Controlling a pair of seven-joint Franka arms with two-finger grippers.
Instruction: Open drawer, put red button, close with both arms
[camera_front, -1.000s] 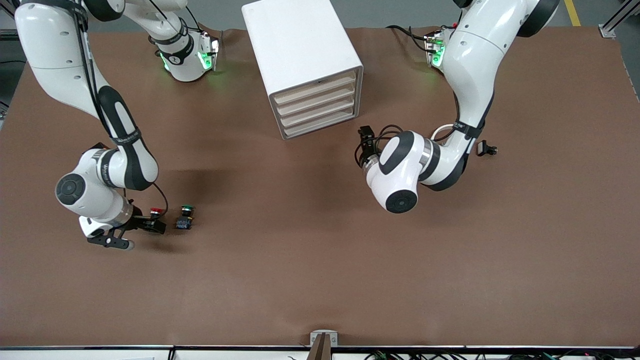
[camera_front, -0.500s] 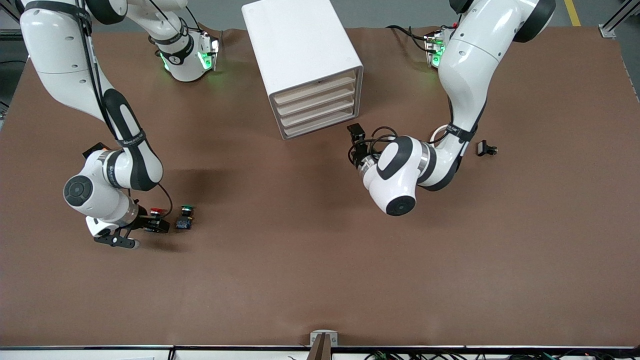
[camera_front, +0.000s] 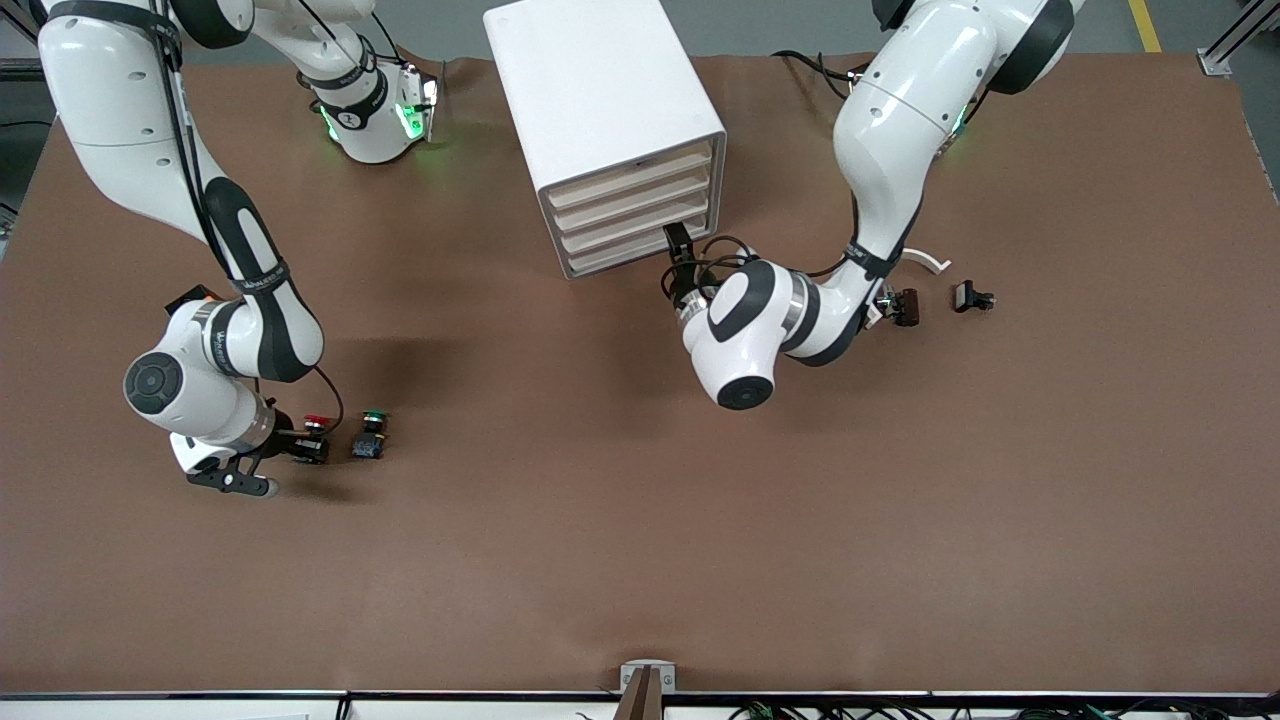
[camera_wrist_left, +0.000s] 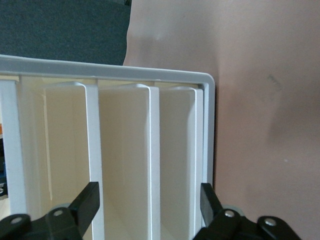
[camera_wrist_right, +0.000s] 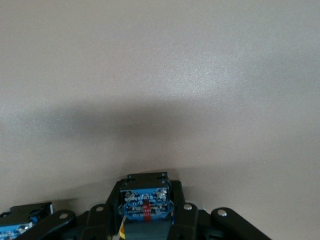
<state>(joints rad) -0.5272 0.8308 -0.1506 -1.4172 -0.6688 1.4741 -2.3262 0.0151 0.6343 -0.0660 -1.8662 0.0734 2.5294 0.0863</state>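
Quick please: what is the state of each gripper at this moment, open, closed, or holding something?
Left gripper: open, fingers spread in front of the drawer fronts, holding nothing.
Right gripper: closed on the red button.

A brown worktop (camera_front: 620, 520) carries a white boxy cabinet (camera_front: 600, 110) with four shallow drawers, standing midway between the two arm bases. Toward the right arm's end, nearer the front camera, a green-capped button (camera_front: 372, 434) stands. Toward the left arm's end lie two small dark parts (camera_front: 973, 296), near each other.
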